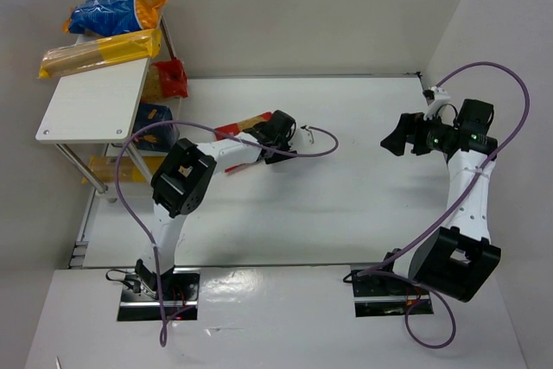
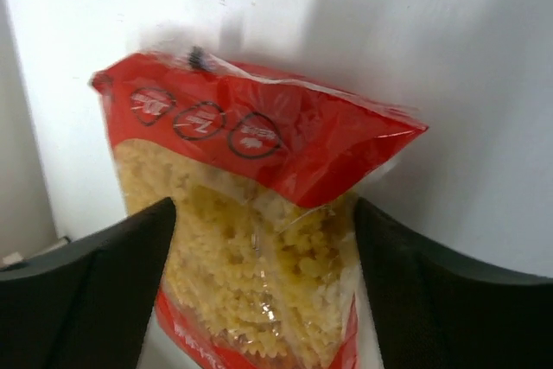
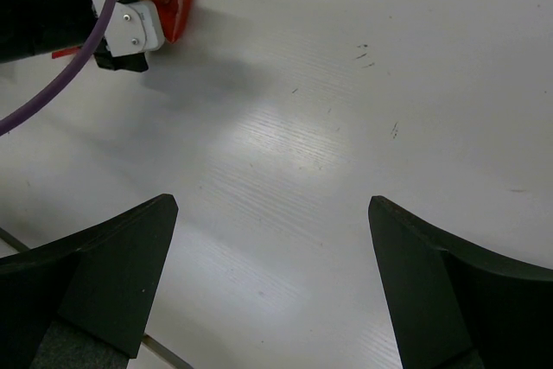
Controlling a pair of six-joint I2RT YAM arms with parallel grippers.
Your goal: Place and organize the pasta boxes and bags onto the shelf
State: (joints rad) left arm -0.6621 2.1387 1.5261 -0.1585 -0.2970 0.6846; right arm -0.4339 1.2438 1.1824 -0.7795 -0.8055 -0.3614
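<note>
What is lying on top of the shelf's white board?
A blue-and-orange bag and a long yellow spaghetti bag at its far end; the board hides most of what sits below it.

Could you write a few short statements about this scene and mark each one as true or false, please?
1. The clear bag with red label lies between the fingers of the left gripper. True.
2. The right gripper holds a pasta pack. False: it is open and empty, over the table.
3. The long yellow spaghetti bag lies on the top board of the shelf. True.
4. The blue-and-orange bag lies on the table beside the right gripper. False: it sits on top of the shelf, behind the yellow bag.
</note>
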